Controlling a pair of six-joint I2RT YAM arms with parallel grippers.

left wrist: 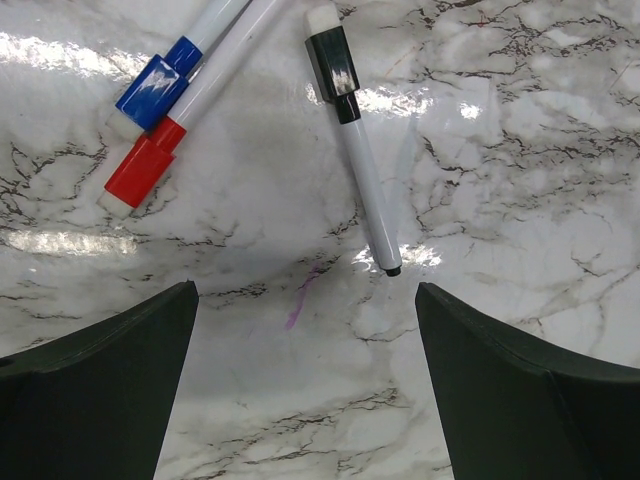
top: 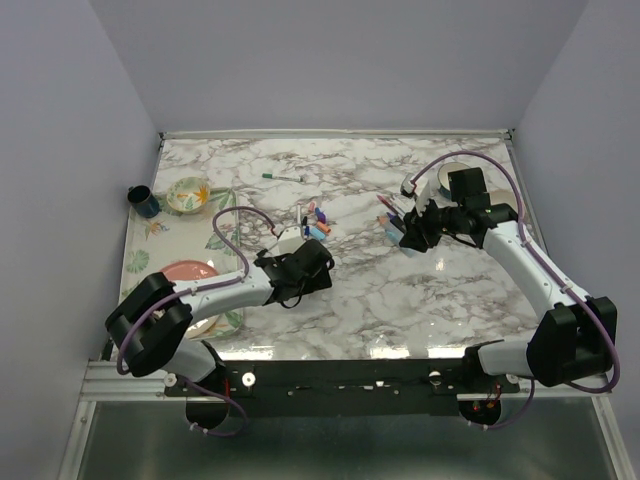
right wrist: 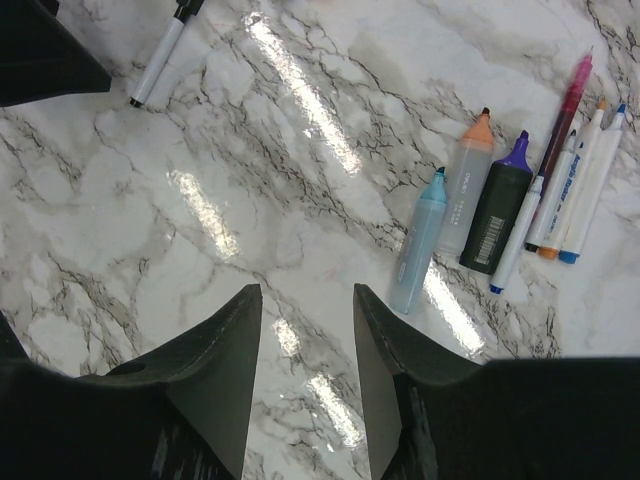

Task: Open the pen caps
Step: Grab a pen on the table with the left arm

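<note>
In the left wrist view three white pens lie on the marble table (left wrist: 520,180), each with a cap on one end: a blue cap (left wrist: 155,88), a red cap (left wrist: 140,170) and a black cap (left wrist: 332,62). My left gripper (left wrist: 305,290) hangs wide open just short of them, holding nothing. From above, this colourful cluster of pens and caps (top: 318,222) lies just beyond the left gripper (top: 300,262). My right gripper (right wrist: 305,292) is open and empty over bare marble. To its right lie uncapped markers: light blue (right wrist: 420,240), orange (right wrist: 467,190), purple-tipped black (right wrist: 500,205) and several thin pens (right wrist: 565,190).
A green pen (top: 283,177) lies alone toward the back. At the left edge stand a dark cup (top: 143,201), a floral bowl (top: 187,194) and a pink plate (top: 188,272). A short purple ink streak (left wrist: 300,300) marks the marble.
</note>
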